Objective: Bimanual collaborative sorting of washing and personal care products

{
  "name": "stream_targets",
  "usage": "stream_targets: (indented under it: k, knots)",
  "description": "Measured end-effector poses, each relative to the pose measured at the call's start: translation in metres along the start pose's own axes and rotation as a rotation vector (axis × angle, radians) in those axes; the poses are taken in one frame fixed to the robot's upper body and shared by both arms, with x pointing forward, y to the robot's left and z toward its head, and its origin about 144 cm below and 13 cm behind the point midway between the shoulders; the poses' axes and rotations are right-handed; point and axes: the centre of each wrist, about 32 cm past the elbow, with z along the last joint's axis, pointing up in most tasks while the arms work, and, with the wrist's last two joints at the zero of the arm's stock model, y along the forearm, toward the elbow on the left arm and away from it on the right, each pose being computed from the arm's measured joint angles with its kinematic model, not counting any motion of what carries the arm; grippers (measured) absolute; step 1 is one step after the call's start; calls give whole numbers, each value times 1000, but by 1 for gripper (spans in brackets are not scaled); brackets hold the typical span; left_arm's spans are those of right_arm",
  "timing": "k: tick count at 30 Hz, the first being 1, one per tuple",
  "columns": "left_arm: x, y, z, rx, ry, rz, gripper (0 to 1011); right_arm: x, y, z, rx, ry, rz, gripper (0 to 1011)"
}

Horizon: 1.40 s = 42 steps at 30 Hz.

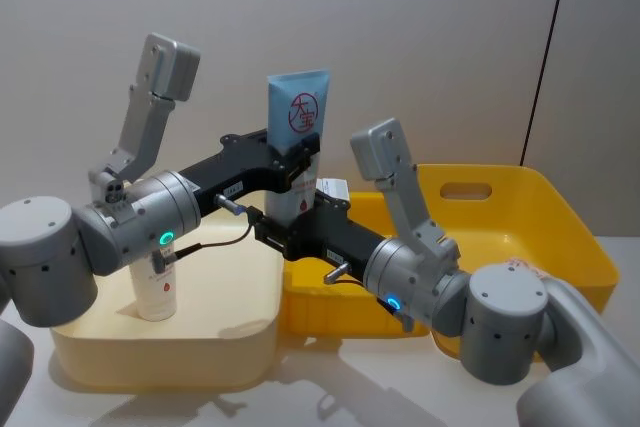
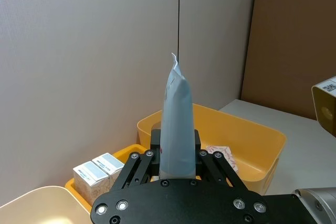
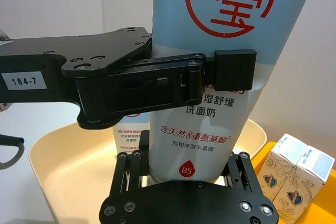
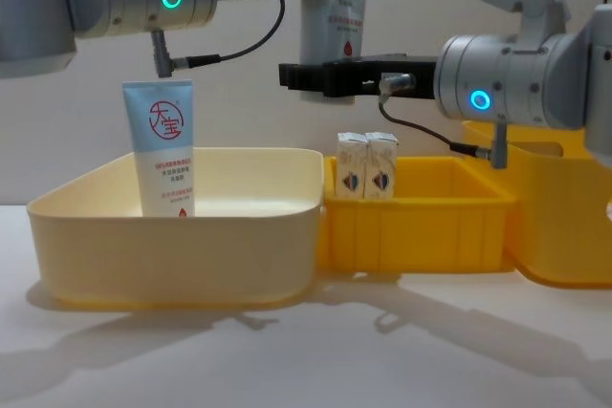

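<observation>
A pale-blue-and-white squeeze tube [image 1: 298,112] with a red logo is held upright in the air above the bins. My left gripper [image 1: 297,162] is shut on its middle; the left wrist view shows the tube [image 2: 176,124] edge-on between the fingers. My right gripper [image 1: 288,229] closes on the white lower end of the tube [image 3: 210,129] from the other side, just under the left gripper [image 3: 231,69]. A second tube [image 4: 164,150] stands in the cream bin [image 4: 172,236]. Two small white cartons [image 4: 368,167] stand in the small yellow bin [image 4: 421,226].
A large yellow bin [image 1: 560,237] with a handle slot sits at the right, a pinkish packet [image 2: 220,156] on its floor. The three bins stand side by side on the white table. A plain wall rises behind them.
</observation>
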Motion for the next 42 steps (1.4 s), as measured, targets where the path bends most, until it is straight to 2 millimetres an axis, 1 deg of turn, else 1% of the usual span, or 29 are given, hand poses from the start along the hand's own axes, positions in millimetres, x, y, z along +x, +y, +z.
stream_targets:
  k: [20,23,26,28,30,32,35,36,39,42]
  knots:
    - [0,0,0,0,0,1,291,0,1,0,2,1,-1,671]
    - [0,0,0,1,0,1,359,0,1,1,3,0,-1,671]
    - [0,0,0,1,0,1,470,0,1,1,3,0,-1,671]
    - [0,0,0,1,0,1,502,0,1,1,3,0,-1,670]
    - [0,0,0,1,0,1,585,0,1,1,3,0,-1,671]
    - [0,0,0,1,1,1,627,0,1,1,3,0,-1,671]
    - [0,0,0,1,1,1,726,0,0,1,4,-2,-2,671]
    - [0,0,0,1,1,1,785,1,0,1,4,-3,-4,671]
    - [0,0,0,1,1,1,834,2,-2,2,5,-8,-19,670]
    - [0,0,0,1,1,1,944,5,-6,3,4,-14,-43,671]
